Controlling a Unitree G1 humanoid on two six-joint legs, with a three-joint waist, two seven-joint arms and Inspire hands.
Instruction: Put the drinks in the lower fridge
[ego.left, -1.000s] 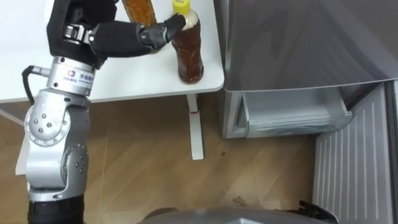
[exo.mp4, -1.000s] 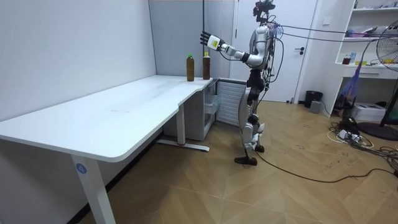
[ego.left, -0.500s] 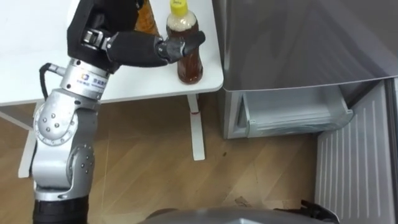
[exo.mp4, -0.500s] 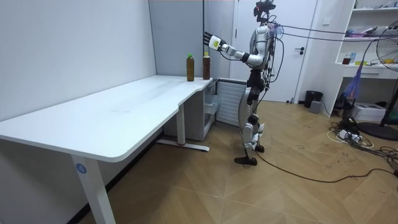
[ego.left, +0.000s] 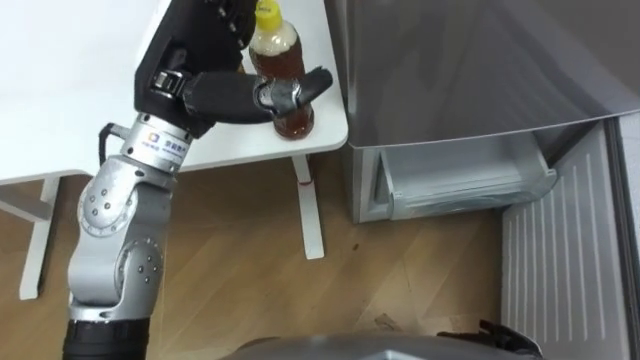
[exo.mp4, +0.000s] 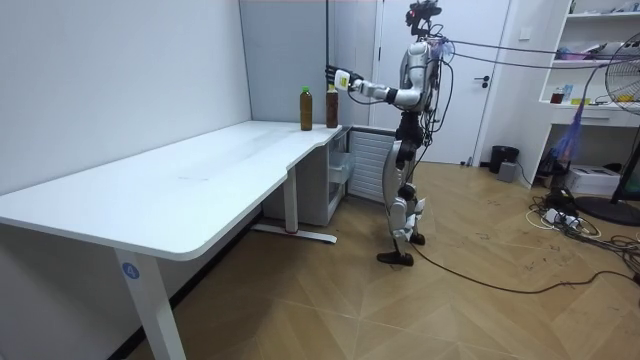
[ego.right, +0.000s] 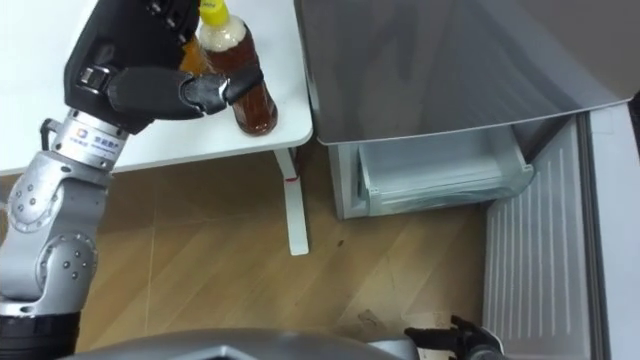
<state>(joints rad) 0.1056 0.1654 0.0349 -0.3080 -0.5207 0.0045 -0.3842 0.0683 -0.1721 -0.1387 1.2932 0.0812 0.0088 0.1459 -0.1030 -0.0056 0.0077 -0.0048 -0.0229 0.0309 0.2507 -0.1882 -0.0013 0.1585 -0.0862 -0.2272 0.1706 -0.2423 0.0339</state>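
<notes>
Table (ego.left: 60, 100) holds two bottles: left hand (ego.left: 225, 95) is open near the yellow-capped bottle (ego.left: 272, 50), second bottle (exo.mp4: 306, 112) stands beside it

From the room view I see a long white desk (exo.mp4: 200, 185) running along a pale wall (exo.mp4: 110, 70) on the room view's left, with a grey panel (exo.mp4: 285, 60) standing at its far end. The wooden floor (exo.mp4: 400, 310) is laid in a herringbone pattern. Far back there is a white door (exo.mp4: 490, 90). On the room view's right are white shelves (exo.mp4: 600, 50), a standing fan (exo.mp4: 632, 90) and a small dark bin (exo.mp4: 503, 158).
</notes>
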